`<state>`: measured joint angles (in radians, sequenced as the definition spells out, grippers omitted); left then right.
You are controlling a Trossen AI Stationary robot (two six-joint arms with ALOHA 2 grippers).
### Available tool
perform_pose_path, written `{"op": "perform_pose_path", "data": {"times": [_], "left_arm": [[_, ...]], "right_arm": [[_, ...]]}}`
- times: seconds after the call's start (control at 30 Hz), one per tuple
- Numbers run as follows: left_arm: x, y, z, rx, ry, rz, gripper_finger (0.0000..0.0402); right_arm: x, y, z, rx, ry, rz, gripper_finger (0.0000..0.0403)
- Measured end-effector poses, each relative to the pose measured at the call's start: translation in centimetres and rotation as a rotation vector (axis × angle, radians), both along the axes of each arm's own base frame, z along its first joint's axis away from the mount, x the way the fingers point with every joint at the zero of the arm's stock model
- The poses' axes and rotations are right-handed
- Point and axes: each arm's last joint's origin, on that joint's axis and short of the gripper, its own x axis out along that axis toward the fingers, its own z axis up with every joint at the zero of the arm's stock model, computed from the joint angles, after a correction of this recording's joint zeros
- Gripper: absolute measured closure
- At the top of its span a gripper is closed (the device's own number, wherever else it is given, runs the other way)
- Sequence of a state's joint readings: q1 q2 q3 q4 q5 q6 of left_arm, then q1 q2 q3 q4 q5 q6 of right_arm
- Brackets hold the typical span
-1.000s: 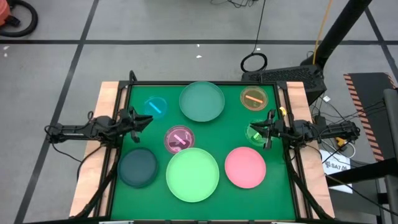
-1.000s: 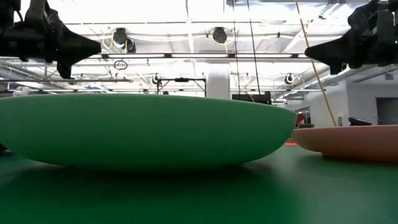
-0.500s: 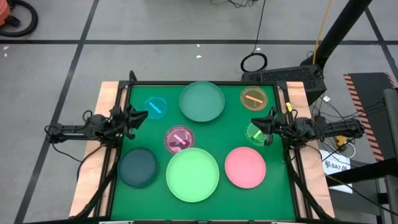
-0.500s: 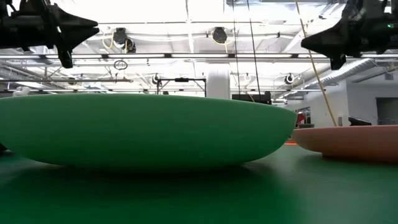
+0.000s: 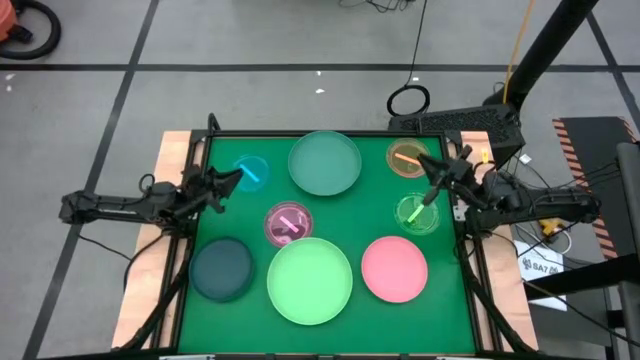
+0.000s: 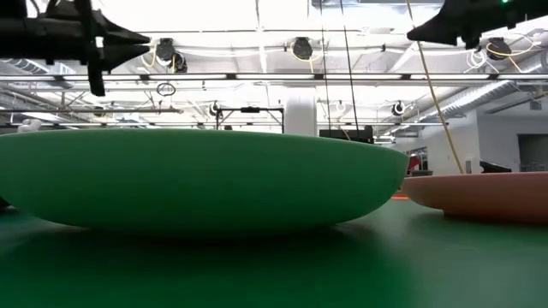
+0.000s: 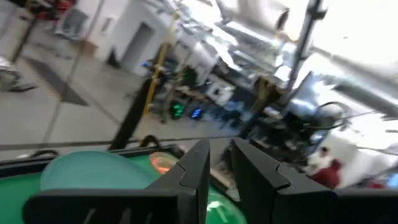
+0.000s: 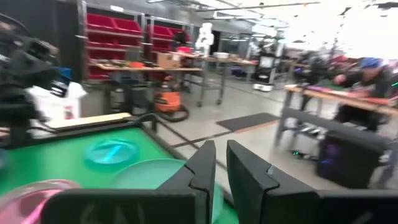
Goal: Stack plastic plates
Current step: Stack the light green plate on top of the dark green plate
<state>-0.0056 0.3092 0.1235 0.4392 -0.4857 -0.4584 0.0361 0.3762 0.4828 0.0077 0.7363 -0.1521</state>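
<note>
Eight plastic plates lie apart, bottoms down, on the green mat [image 5: 445, 290]. The large ones are pale teal [image 5: 325, 163], light green [image 5: 310, 281], pink [image 5: 394, 268] and dark teal [image 5: 222, 269]. The small ones are blue [image 5: 250, 172], magenta [image 5: 288, 223], orange [image 5: 408, 158] and green [image 5: 416, 214]. My left gripper [image 5: 236, 175] hovers high by the blue plate, pointing toward the table's right. My right gripper [image 5: 424, 163] hovers high between the orange and green plates, pointing left. Each has its fingers almost together with nothing between them [image 7: 221, 155] [image 8: 221, 152].
Black frame rails [image 5: 205, 140] and wooden side boards [image 5: 175, 150] border the mat. In the low view the light green plate [image 6: 197, 180] fills the foreground, with the pink plate [image 6: 488, 195] to its right. People sit at benches [image 8: 367, 74] beyond the table.
Both grippers have risen above the plates, the right one much farther than the left. The right gripper has also shifted toward the far edge, from over the green plate to beside the orange one. Both wrists have rolled a little. No plate has moved.
</note>
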Motion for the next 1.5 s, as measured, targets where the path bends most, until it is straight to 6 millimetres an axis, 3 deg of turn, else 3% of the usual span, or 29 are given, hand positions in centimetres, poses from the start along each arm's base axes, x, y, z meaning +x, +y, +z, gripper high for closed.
{"op": "perform_pose_path", "data": {"times": [0.33,0.6,0.73,1.0,1.23,1.5], "left_arm": [[3.2,1.7,6.4,0.001,0.478,0.129,0.0328],[7.4,1.7,8.4,-0.040,0.817,-0.054,0.0328],[9.3,1.0,7.3,-0.076,0.961,-0.254,0.0328],[12.9,-1.9,2.9,-0.078,1.192,-0.538,0.0328],[14.8,-4.8,-0.8,-0.071,1.344,-0.622,0.0328],[16.0,-6.4,-2.5,-0.154,1.341,-0.610,0.0328]], "right_arm": [[0.9,-1.1,1.2,-0.060,0.055,-0.098,0.0369],[1.5,-1.7,1.3,-0.068,0.096,-0.137,0.0369],[1.5,-1.7,1.1,-0.067,0.115,-0.142,0.0369],[1.5,-1.7,1.0,-0.078,0.136,-0.142,0.0369],[1.5,-1.8,1.0,-0.088,0.147,-0.143,0.0369],[1.5,-1.8,1.0,-0.088,0.147,-0.144,0.0369]]}}
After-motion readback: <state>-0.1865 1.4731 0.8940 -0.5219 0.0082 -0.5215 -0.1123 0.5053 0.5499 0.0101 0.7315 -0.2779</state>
